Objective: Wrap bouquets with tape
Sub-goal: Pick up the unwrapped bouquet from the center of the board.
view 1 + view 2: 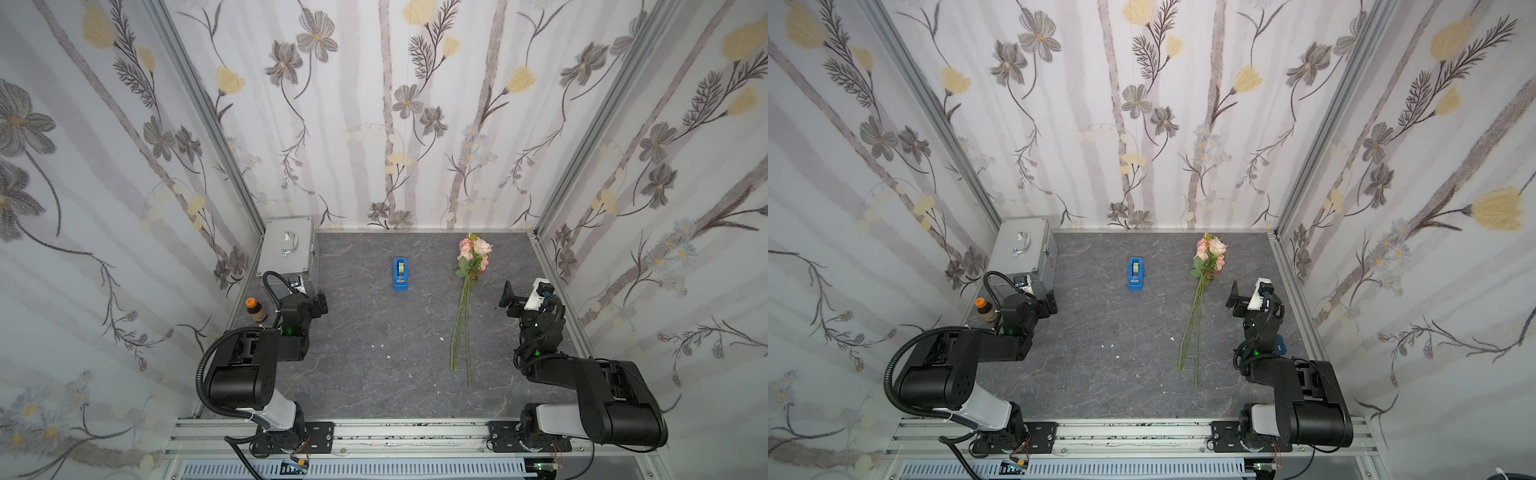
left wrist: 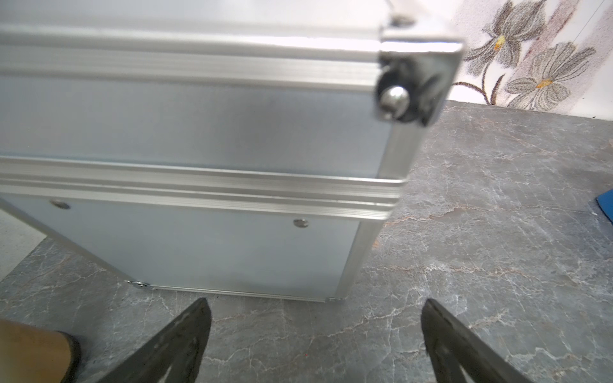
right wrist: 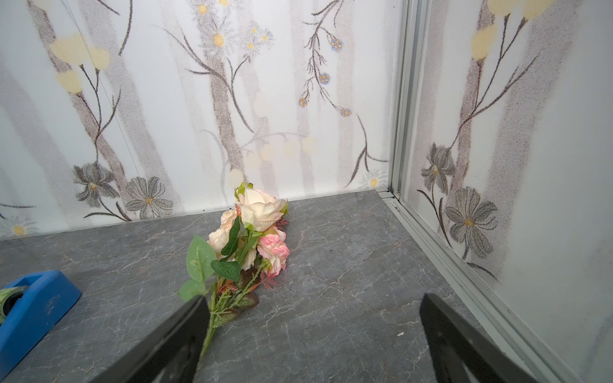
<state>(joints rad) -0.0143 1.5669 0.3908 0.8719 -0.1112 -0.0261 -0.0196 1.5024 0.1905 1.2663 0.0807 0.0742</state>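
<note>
Left hand (image 2: 315,300) and right hand (image 3: 312,296) gape empty near opposite table (image 1: 374,357) edges, bouquet (image 1: 473,254) and tape (image 1: 400,266) between.

This is a robot test booth in a lab: floral wallpaper panels (image 1: 374,104) set in aluminium framing (image 1: 210,120) box in a grey marble-look tabletop (image 1: 374,340). Black robot arms (image 1: 245,365) are bolted to an aluminium rail (image 1: 415,434) at 6 o'clock.

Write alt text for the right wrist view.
A bunch of pink and peach roses lies on the grey marbled table, stems toward the open right end effector. A blue tape dispenser is partly in view; floral wallpaper stands behind.
</note>
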